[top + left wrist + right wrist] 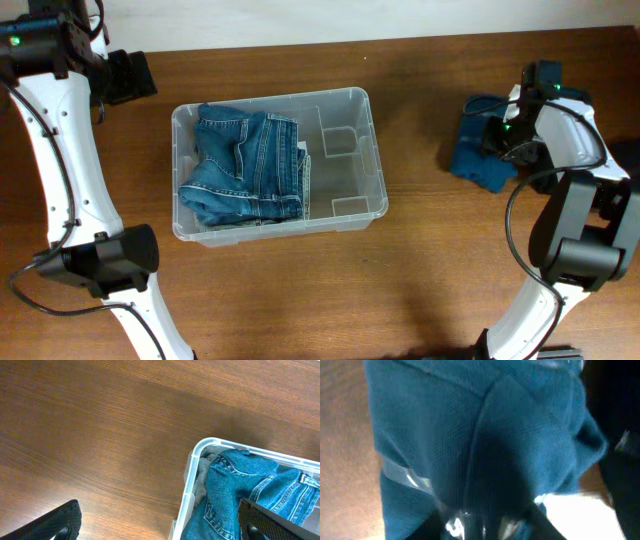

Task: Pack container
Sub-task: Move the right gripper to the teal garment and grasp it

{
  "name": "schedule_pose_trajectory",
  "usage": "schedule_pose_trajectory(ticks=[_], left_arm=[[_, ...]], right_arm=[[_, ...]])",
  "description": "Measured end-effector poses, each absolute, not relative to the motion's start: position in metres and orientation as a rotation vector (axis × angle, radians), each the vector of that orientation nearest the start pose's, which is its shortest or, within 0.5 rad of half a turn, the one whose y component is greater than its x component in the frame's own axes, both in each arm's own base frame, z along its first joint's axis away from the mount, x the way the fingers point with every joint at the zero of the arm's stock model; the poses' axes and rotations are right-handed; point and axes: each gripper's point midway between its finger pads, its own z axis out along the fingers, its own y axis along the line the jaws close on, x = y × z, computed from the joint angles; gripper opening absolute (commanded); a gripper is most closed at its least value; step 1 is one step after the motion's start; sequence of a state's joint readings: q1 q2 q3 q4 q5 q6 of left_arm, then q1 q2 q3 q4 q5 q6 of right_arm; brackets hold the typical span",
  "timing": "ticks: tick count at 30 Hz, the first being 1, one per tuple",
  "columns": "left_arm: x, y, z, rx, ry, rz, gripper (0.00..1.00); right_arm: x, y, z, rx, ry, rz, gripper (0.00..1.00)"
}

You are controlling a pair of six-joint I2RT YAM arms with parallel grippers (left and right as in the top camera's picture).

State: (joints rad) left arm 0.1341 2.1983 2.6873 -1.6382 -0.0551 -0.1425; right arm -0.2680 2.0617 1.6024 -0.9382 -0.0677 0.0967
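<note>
The clear plastic container (365, 100) stands mid-table. Folded blue jeans (245, 165) fill its left half, and its right half shows bare moulded recesses. My left gripper (132, 75) is open and empty, above the bare table just off the container's far-left corner. The left wrist view shows that corner (199, 450) and the jeans (250, 490) between my spread fingers (160, 530). My right gripper (507, 135) is down on a dark blue garment (480, 160) lying right of the container. In the right wrist view the blue cloth (445, 425) fills the frame, pinched between the fingers (480, 525).
The brown wooden table (420, 270) runs to a pale wall at the back. The arm bases stand at the front left (100, 260) and front right (580, 250). A dark object (625, 155) lies at the right edge.
</note>
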Motion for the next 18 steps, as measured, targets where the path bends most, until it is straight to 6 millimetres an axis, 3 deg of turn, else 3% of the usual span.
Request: schedule_pose_trajectory(ticks=[2,12,16,18], left_arm=[[0.458,0.071,0.271,-0.391,2.691,0.073,0.99],[0.458,0.071,0.271,-0.391,2.691,0.073,0.99],[0.458,0.071,0.271,-0.391,2.69,0.073,0.99],[0.458,0.071,0.271,-0.391,2.691,0.073,0.99]], right_arm=[[0.421,-0.104,0.049,0.528,2.916,0.079,0.04],[0.418,-0.101,0.052,0.533,2.947,0.094,0.04],[0.404,-0.097,0.061,0.546,3.029,0.111,0.04],[0.398,-0.094,0.076,0.554,3.067,0.121,0.04]])
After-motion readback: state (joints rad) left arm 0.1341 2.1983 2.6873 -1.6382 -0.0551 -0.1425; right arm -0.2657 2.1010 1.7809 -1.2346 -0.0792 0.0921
